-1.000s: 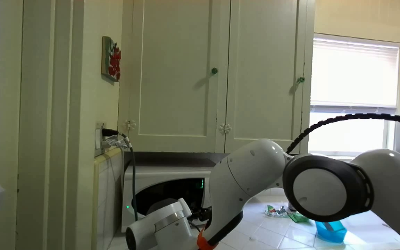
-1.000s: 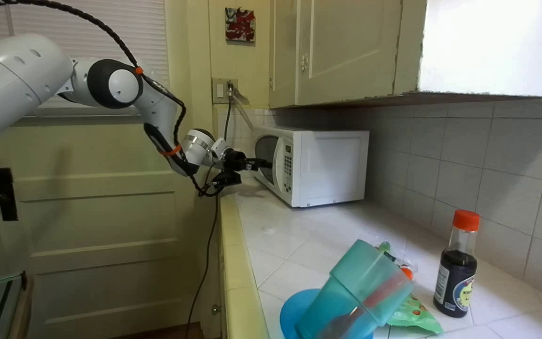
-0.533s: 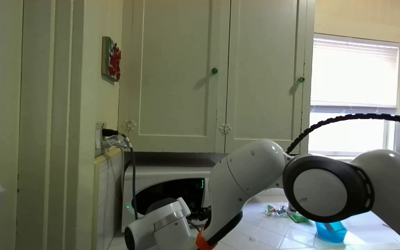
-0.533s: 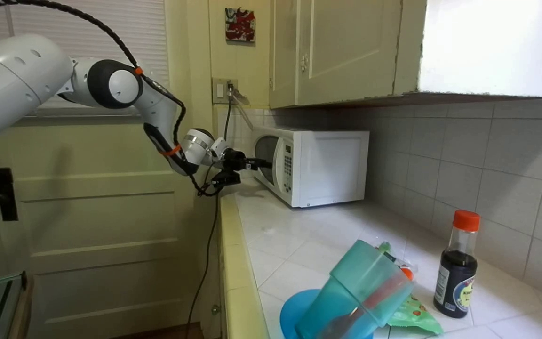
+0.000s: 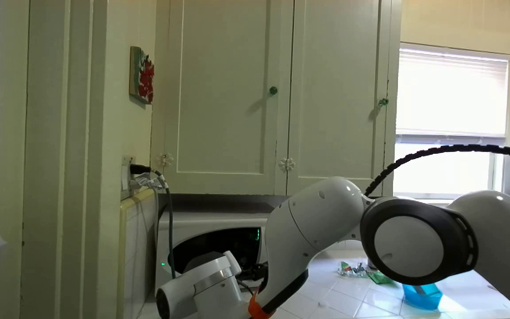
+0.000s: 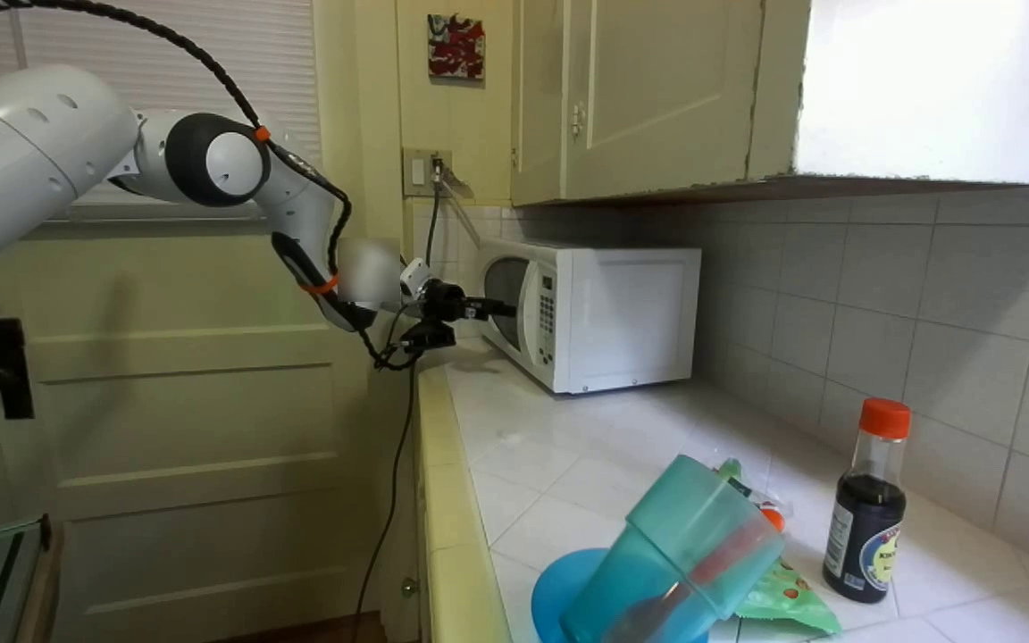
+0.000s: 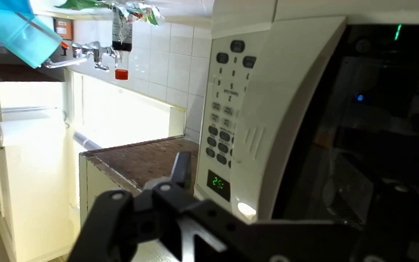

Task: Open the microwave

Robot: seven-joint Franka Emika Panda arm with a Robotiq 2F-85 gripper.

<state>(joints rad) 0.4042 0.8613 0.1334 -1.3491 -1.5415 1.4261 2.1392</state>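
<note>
Claw: spread, near handle of closed microwave, far end of counter. Wrist view only: tap, green display digits.

Cabinets: head-on, in an exterior view
Tabletop: lengthwise, in an exterior view
Microwave: all views; wrist close-up, inverted

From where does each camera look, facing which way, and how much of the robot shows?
Exterior view: opposite the microwave, facing its front and the wall cabinets above; arm at picture right.
Exterior view: near the teal cup, looking along the counter toward a room door; arm from picture left, gripper at the microwave.
Wrist view: beside the gripper, facing the control panel, shown upside down; fingers at the bottom.
Both exterior views share microwave, cabinets and arm.
</note>
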